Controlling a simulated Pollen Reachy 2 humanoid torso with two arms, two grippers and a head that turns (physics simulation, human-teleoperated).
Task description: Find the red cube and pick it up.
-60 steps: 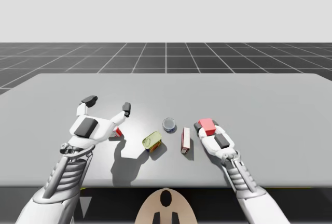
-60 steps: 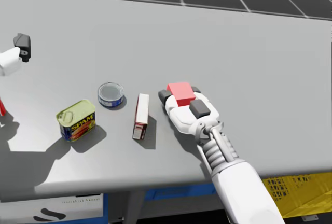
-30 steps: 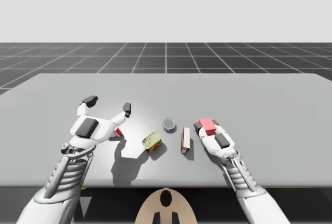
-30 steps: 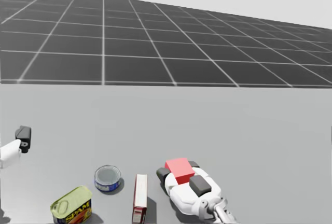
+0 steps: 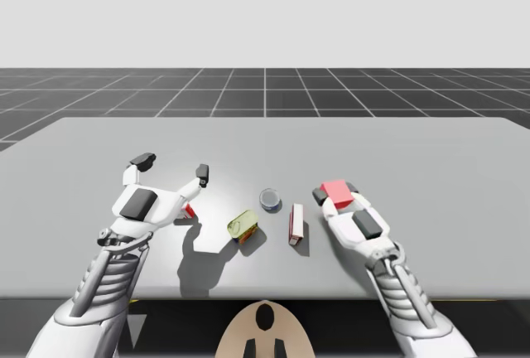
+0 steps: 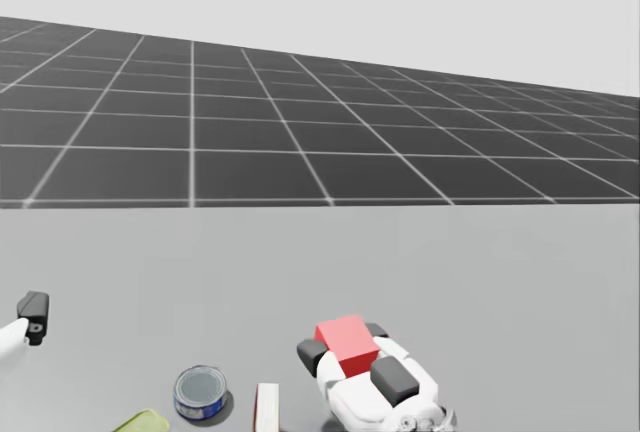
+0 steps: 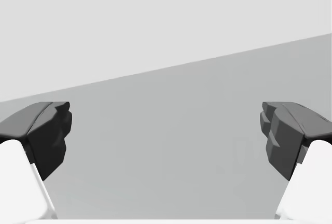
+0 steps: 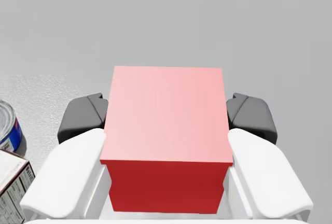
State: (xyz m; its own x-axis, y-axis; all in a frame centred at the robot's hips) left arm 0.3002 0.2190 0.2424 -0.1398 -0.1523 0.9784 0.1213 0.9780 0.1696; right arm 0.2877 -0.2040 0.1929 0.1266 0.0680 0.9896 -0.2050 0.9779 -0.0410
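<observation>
right wrist view: plain red cube point(image 8: 166, 130) clamped in right tool point(image 8: 167, 117), left tool point(image 7: 166, 133) apart.

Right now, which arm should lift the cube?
Right. My right gripper is shut on the cube, one finger on each side. My left gripper is open with nothing between its fingers, away from the cube.

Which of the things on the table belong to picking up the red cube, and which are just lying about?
For the job: red cube, held between the fingers of my right gripper.

Lying about: round blue can; yellow-topped rectangular can; slim red and white box, all on the table.
</observation>
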